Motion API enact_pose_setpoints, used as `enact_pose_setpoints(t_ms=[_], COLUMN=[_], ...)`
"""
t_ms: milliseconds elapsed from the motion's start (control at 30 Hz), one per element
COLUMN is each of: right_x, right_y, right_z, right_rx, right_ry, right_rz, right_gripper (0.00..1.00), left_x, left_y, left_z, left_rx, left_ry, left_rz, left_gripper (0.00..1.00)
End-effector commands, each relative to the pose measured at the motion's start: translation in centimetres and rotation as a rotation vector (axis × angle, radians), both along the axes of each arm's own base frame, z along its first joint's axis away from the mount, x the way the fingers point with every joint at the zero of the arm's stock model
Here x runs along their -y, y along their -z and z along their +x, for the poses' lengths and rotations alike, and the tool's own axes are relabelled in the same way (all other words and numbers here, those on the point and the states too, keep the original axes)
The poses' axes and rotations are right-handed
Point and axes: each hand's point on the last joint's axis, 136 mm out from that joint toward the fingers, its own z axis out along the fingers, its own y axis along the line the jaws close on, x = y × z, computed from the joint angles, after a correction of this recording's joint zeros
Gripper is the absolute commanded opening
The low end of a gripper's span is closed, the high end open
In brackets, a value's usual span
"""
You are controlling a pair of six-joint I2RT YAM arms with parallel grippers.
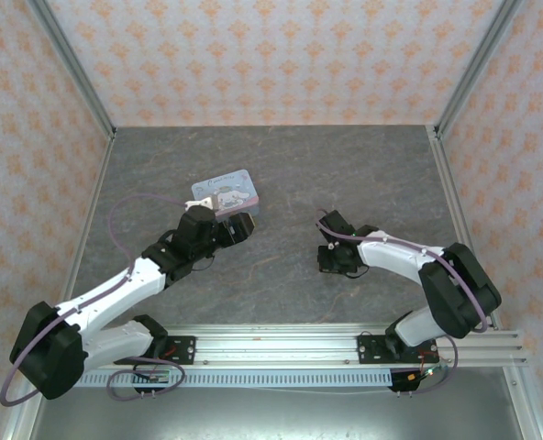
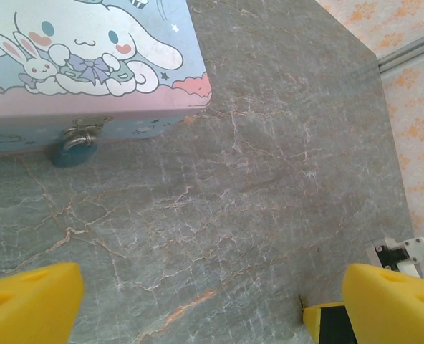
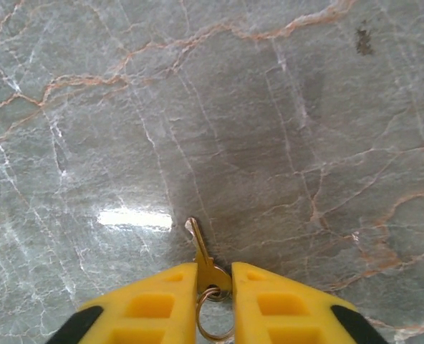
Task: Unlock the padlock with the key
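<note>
Worktop [image 3: 283,129]: grey stone-look surface, glossy, with rust-coloured and white veins (one bright glare patch just left of the key tip in the right wrist view).

Right end effector [image 3: 213,276]: yellow plastic fingers [image 3: 155,304] drawn in almost together, pinching the bow of the key [image 3: 200,254]. The key is thin, flat, brass-coloured metal. Its blade sticks out ahead of the fingertips, long axis along the reach of the fingers, tip leaning a little to the left and lying at the worktop. A thin wire key ring [image 3: 213,319] loops from the bow back between the fingers.

Left end effector [image 2: 212,304]: yellow fingers spread wide at either edge of the wrist view, bare worktop between them, nothing held.

Padlock [image 2: 74,152]: ahead of the left end effector and off to its left, well apart from the fingers. Small, rounded, teal body, matte. It hangs from a silvery hasp [image 2: 83,131] on the side wall of the tin [image 2: 90,57], body end pointing down the wall toward the end effector, at the foot of the wall.

Tin: rectangular, rounded corner, pale blue lid fading to pink at the rim. Print shows a white long-eared figure, a small white rabbit, a lilac bow and stars.

In the top view the left end effector [image 1: 242,226] sits just beside the tin, the right end effector [image 1: 331,259] well apart from it.
</note>
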Motion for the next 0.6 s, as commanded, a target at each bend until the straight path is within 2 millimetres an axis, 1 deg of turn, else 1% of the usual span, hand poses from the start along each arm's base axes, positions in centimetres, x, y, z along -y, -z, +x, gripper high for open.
enact_pose_setpoints(t_ms=[0,133,300,433,567], right_x=[-0.1,-0.1,-0.6,-1.5,-3.1], right_y=[0.3,-0.1,-1.2,-2.5,-4.5], right_z=[-0.1,0.0,0.3,0.6,1.2], right_rx=[-0.01,-0.001,0.037,0.084,0.157], right_ry=[-0.003,-0.009,-0.022,-0.024,-0.016], right_rz=[-0.021,-0.02,0.015,0.094,0.222], right_gripper=[0.13,0.07,0.0,0.0,0.0], left_x=[-0.4,-0.5,-0.4,0.5,1.8], left_y=[-1.1,-1.3,-1.7,-2.8,-4.4], left_z=[0.0,0.0,0.0,0.2,0.4], left_rx=[0.021,0.026,0.031,0.045,0.066], left_ry=[-0.026,-0.027,-0.029,-0.019,0.009], left_rz=[0.012,0.011,-0.013,-0.087,-0.178], left_gripper=[0.94,0.94,0.94,0.94,0.93])
